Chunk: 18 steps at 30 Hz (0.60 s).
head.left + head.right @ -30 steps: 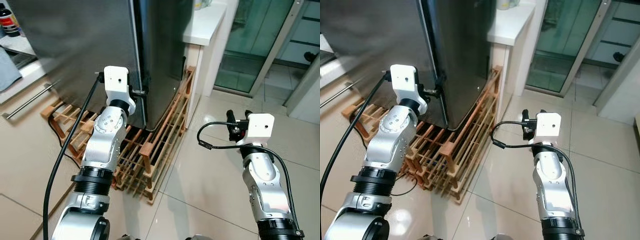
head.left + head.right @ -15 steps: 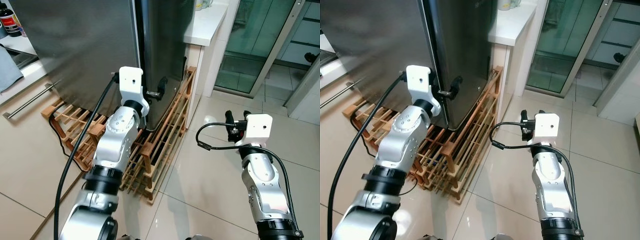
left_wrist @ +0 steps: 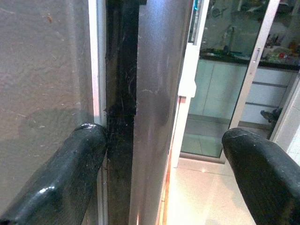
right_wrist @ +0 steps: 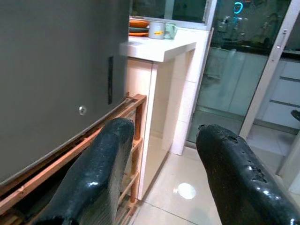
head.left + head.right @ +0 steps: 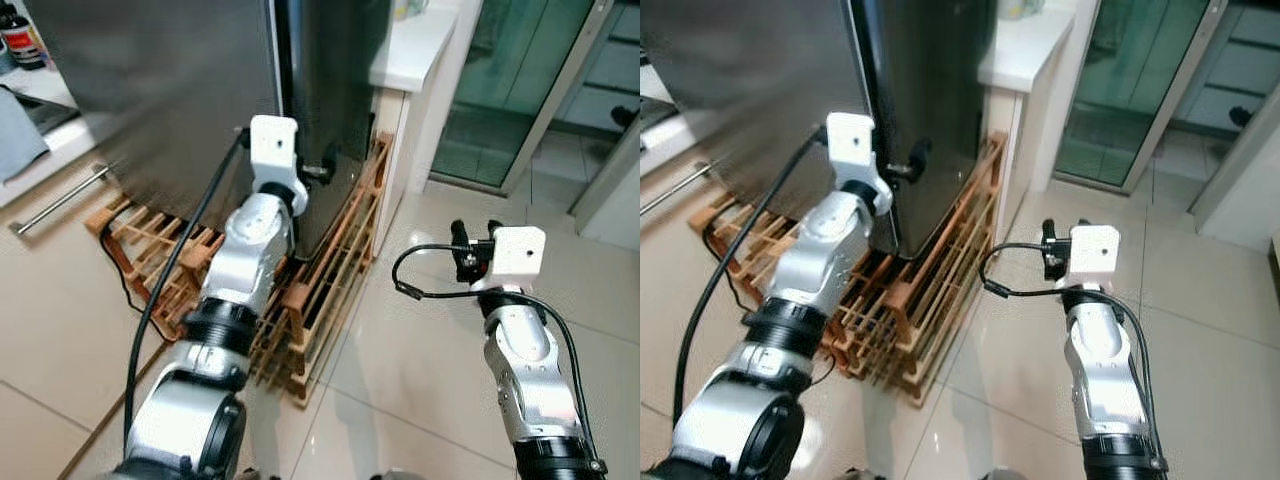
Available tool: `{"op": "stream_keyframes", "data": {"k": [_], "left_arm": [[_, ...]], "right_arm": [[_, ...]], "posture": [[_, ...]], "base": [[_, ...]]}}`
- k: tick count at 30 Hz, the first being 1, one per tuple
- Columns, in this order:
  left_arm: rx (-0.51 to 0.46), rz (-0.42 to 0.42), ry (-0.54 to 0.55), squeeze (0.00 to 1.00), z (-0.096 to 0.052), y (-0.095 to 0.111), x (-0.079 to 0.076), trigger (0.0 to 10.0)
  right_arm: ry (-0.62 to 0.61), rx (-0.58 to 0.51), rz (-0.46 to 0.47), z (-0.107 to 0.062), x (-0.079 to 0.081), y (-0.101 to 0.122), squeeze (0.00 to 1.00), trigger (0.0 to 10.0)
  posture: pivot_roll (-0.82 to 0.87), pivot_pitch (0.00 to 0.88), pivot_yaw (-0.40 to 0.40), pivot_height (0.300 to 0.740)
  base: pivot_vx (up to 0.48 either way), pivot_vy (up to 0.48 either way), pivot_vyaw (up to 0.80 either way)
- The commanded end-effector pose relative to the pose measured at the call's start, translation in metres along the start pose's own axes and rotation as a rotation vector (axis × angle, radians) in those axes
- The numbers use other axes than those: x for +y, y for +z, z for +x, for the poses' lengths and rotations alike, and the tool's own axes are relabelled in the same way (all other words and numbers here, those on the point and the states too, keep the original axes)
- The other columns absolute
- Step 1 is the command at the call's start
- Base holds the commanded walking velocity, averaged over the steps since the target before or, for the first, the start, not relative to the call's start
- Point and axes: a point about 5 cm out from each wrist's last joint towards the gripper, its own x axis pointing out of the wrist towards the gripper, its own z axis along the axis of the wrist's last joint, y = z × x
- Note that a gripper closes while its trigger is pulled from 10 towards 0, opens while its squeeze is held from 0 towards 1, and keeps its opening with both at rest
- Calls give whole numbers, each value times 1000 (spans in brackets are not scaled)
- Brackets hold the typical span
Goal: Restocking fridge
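Note:
The tall stainless fridge (image 5: 170, 90) stands closed on a wooden slat rack. My left gripper (image 5: 322, 170) is raised at the fridge's front right corner and is open. In the left wrist view one finger (image 3: 61, 183) rests against the black vertical seam (image 3: 121, 108) at the door edge, and the other finger (image 3: 262, 173) hangs free to the side. My right gripper (image 5: 468, 250) hovers over the floor to the right of the fridge, open, with nothing between its fingers (image 4: 98, 173).
The wooden rack (image 5: 330, 270) juts out under the fridge. A white counter (image 5: 415, 45) with a cup (image 4: 161, 30) adjoins it, with glass sliding doors (image 5: 510, 90) beyond. A drawer handle (image 5: 60, 200) and a black cable (image 5: 115, 260) lie left. Tiled floor (image 5: 400, 370) lies before me.
My left arm has swung right and forward, carrying its gripper from the fridge front to the door's right edge. The right arm has stayed about where it was.

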Motion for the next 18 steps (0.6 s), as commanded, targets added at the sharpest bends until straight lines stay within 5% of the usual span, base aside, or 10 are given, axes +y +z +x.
{"op": "stream_keyframes", "data": {"k": [1, 3, 4, 11, 12, 13, 14, 18], "left_arm": [[-17, -1, -35, 0, 6, 6, -8, 10000], [-29, -14, -77, 0, 7, 8, -15, 10000], [-51, 7, -223, 0, 9, 11, -36, 10000], [-134, -70, -574, 0, 4, 27, -79, 10000], [-212, -317, -919, 0, -11, 53, -119, 10000], [-246, -350, -1081, 0, -21, 64, -142, 10000], [-246, -350, -1081, 0, -21, 64, -142, 10000], [-301, -392, -1439, 0, -56, 82, -179, 10000]], "right_arm": [[3, -7, 2, 3, 1, 3, 0, 10000], [2, -7, 2, 3, 0, 3, 0, 10000], [7, -4, 2, 2, 2, 2, 0, 10000], [63, 18, 19, -1, 12, -2, 0, 10000], [164, 74, 30, -8, 25, -12, 0, 10000], [203, 101, 33, -12, 30, -16, 0, 10000], [203, 101, 33, -12, 30, -16, 0, 10000], [254, 122, 33, -16, 40, -21, 0, 10000]], "posture": [[-160, 0, 27, 740], [-162, 0, 29, 740], [-169, 0, 41, 740], [-179, 0, 55, 740], [-171, 0, 53, 740], [-176, 0, 50, 740], [-176, 0, 50, 740], [-194, 0, 69, 740]], "base": [[0, 0, 0], [0, 0, 0], [0, 0, 0], [0, 0, 0], [0, 0, 0], [0, 0, 0], [0, 0, 0], [0, 0, 0]]}}
